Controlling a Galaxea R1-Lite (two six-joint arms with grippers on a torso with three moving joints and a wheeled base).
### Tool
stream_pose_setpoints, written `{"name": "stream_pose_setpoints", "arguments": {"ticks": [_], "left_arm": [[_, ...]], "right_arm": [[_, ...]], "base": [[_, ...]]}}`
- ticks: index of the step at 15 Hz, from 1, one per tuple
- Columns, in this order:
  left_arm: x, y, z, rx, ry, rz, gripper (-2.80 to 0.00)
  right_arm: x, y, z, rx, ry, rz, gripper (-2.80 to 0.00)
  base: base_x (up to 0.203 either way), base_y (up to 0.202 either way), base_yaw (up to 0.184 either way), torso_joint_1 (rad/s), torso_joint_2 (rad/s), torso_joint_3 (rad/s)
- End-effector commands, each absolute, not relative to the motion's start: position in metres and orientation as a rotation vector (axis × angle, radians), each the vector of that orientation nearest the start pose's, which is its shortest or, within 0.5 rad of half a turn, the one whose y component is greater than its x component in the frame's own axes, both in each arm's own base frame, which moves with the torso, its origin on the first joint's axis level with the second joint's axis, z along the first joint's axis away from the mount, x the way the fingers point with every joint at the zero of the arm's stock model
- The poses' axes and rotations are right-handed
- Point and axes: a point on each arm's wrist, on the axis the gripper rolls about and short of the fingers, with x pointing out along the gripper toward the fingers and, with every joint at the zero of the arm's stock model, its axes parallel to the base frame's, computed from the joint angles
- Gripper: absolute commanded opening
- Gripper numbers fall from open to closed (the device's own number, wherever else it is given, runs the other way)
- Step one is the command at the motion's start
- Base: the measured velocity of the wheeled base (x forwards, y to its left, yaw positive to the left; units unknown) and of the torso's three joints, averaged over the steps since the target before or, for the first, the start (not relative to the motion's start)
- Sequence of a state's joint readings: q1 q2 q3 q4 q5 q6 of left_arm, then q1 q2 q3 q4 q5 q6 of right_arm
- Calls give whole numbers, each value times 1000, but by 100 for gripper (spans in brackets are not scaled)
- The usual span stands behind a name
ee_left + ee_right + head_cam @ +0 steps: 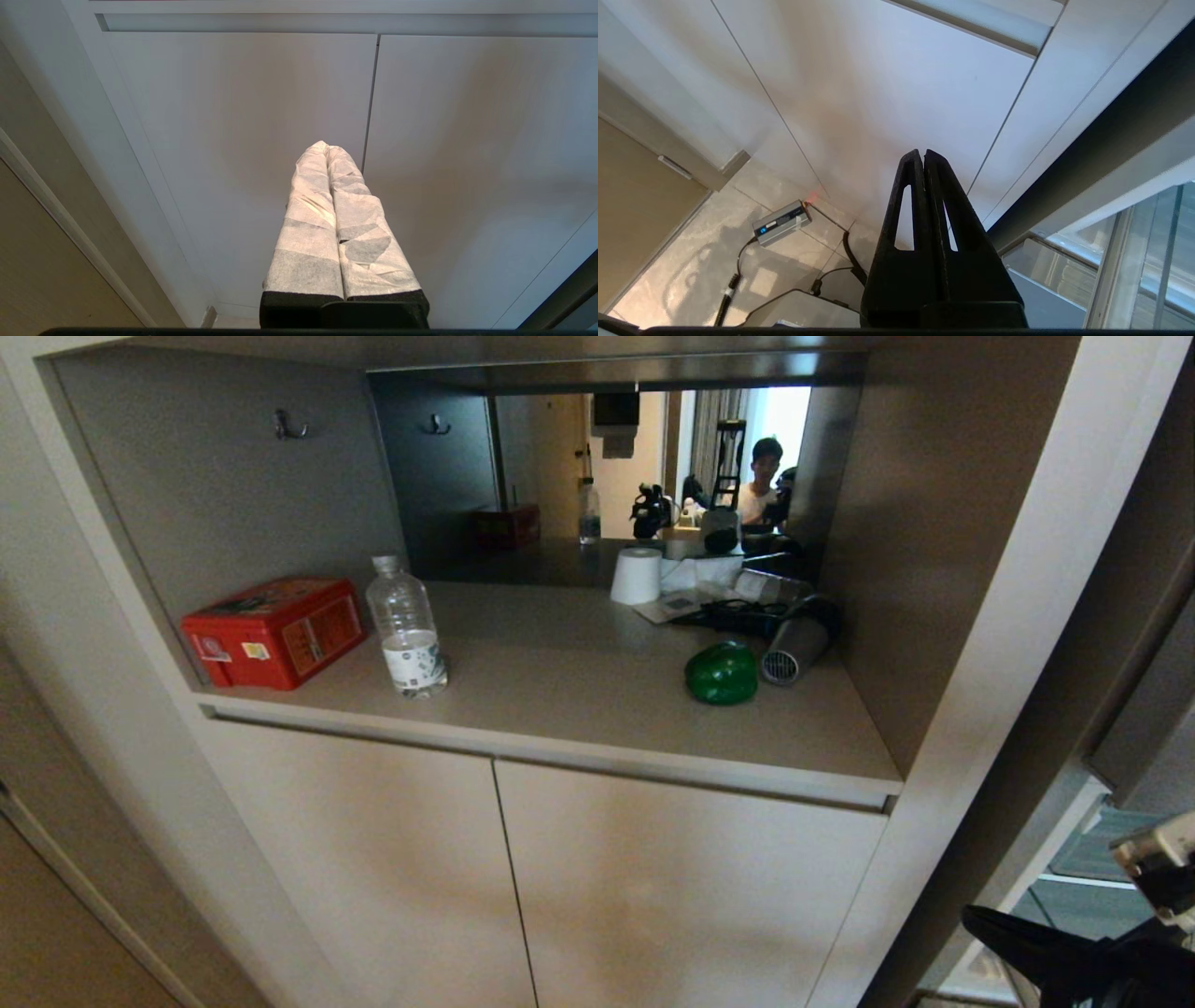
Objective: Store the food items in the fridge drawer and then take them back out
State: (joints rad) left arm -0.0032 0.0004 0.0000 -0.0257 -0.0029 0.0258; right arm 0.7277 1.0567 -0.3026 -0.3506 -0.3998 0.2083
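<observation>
- The green bell pepper (721,672) lay on the beige counter (579,681) of a wall niche, toward its right side, just beside the nozzle of a hair dryer (794,649) and near the front edge, within what looked like easy reach of the right arm
- No potato showed in any view, and the fridge drawer itself could not be made out; only glass shelves (1092,877) of an open unit were visible low at the far right, which suggested the fridge stood there
- The right gripper (923,156) hung low in front of the closed cabinet doors (523,877), its black jaws pressed together on nothing, pointing mostly level at the doors, while a small grey power adapter (781,222) and its cables lay on the floor off to the left
- The left gripper (326,147), its fingers wrapped in white tape, was parked facing the same cabinet doors, jaws likewise together and empty
- A red box (273,630) and a clear water bottle (406,630) stood at the left of the counter, well apart from the pepper, with a white paper cup (637,576) farther back against the mirror (607,476)
- A person was reflected in that mirror, far behind the robot
- With both grippers empty and the pepper on the counter, it was judged either waiting to be stored or already returned
</observation>
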Motion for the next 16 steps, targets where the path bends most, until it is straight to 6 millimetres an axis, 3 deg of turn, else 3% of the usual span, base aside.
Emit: {"name": "stream_pose_setpoints", "arguments": {"ticks": [1,14,16], "left_arm": [[-22,0,75,26,-14,-6,-280],[-22,0,75,26,-14,-6,-280],[-22,0,75,26,-15,-6,-280]], "right_arm": [[98,75,158,-7,367,282,-280],[95,72,161,3,339,263,-280],[94,72,161,2,338,262,-280]], "base": [[0,0,0,0,0,0],[0,0,0,0,0,0],[-5,5,-125,5,4,0]]}}
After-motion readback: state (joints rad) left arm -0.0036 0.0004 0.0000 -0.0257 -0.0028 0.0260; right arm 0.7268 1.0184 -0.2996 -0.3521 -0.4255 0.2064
